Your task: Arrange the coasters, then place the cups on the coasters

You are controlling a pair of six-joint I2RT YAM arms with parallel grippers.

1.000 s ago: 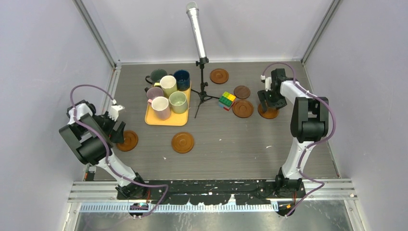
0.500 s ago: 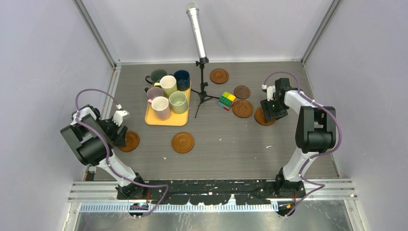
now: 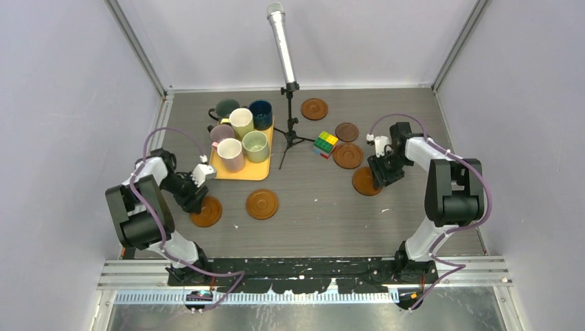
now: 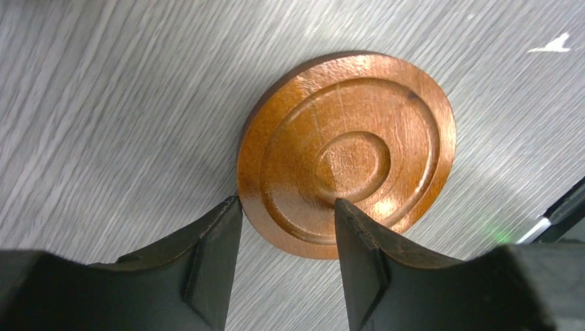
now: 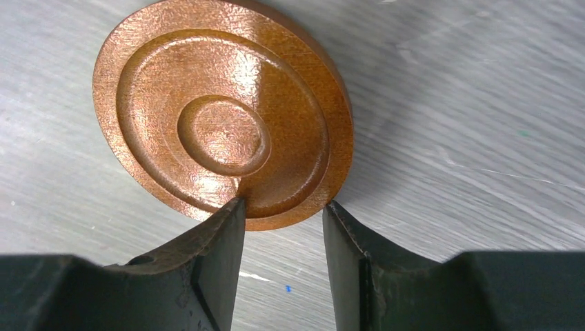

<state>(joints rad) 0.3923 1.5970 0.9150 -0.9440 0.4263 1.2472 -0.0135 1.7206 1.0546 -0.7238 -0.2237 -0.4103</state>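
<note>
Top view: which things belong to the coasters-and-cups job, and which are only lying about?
Belong to the job: six wooden coasters, one pinched by the left hand, one by the right hand; pink mug, pale green mug, mauve mug, cream-yellow mug, dark grey-green mug, navy mug.
Only lying about: microphone on its stand, multicoloured cube, orange-yellow tray.

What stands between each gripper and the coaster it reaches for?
Nothing visible. The left gripper straddles the rim of the left coaster, and the right gripper straddles the rim of the right coaster.
</note>
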